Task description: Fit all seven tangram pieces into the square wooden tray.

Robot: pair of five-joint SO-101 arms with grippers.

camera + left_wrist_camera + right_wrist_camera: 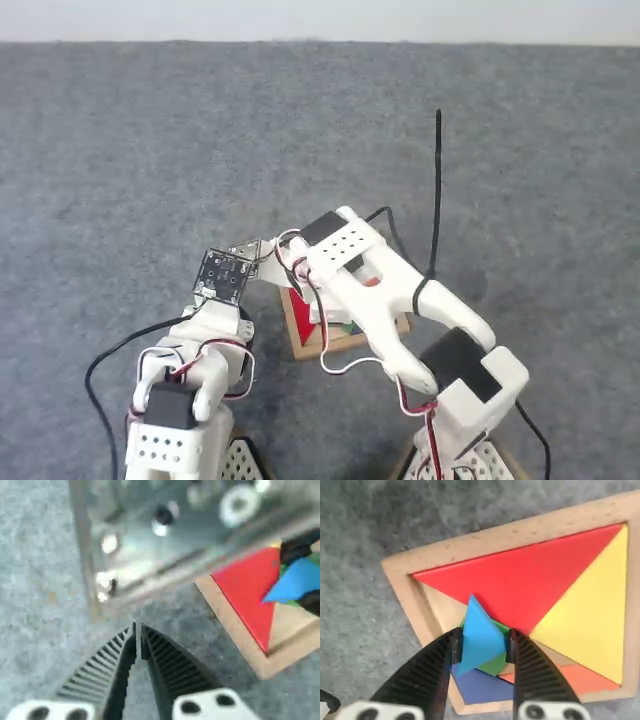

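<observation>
The blue triangle [480,640] is pinched in the right gripper [482,647], over the wooden tray [470,542], where the red triangle [520,590] and yellow triangle [590,620] lie seated. In the high view the right arm covers most of this. The left gripper [138,630] is clenched on nothing above the grey carpet [40,605], near the tray's corner.

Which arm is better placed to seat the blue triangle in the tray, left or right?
Right. The right gripper is shut on the blue triangle, directly over the wooden tray. The left gripper is shut and empty, over the carpet beside the tray.
</observation>
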